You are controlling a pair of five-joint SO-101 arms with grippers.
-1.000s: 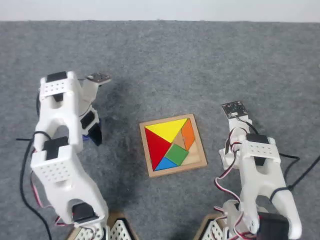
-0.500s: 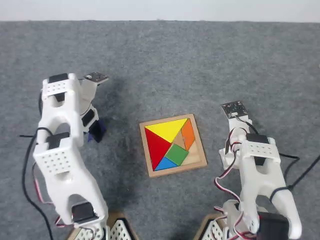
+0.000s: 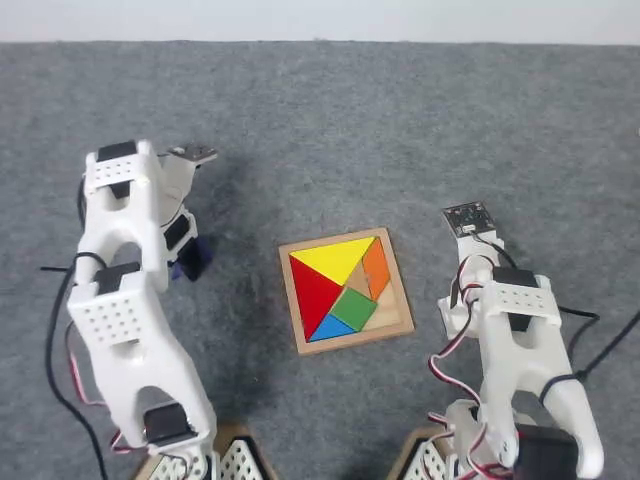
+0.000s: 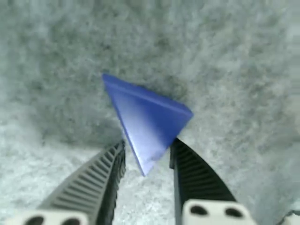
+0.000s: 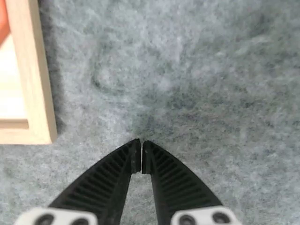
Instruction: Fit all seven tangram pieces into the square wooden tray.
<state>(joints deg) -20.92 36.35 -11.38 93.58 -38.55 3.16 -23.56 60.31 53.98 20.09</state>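
Note:
The square wooden tray point(image 3: 296, 330) lies at the middle of the grey carpet. It holds yellow point(image 3: 333, 259), red point(image 3: 311, 291), light blue point(image 3: 330, 326) and green point(image 3: 353, 307) pieces and an orange piece point(image 3: 377, 268), with bare wood showing between them. My left gripper point(image 4: 146, 157) is part open around a dark blue triangle point(image 4: 147, 119) on the carpet, left of the tray point(image 3: 191, 257). My right gripper point(image 5: 141, 143) is shut on nothing, low over the carpet just off the tray's corner point(image 5: 28, 93).
Grey carpet point(image 3: 400, 130) covers the whole table, with open room behind the tray. The right arm point(image 3: 515, 310) stands close to the tray's right side, the left arm point(image 3: 125, 250) well to its left.
The left arm has shifted slightly, coming down over the blue triangle. The right arm and the tray have not moved.

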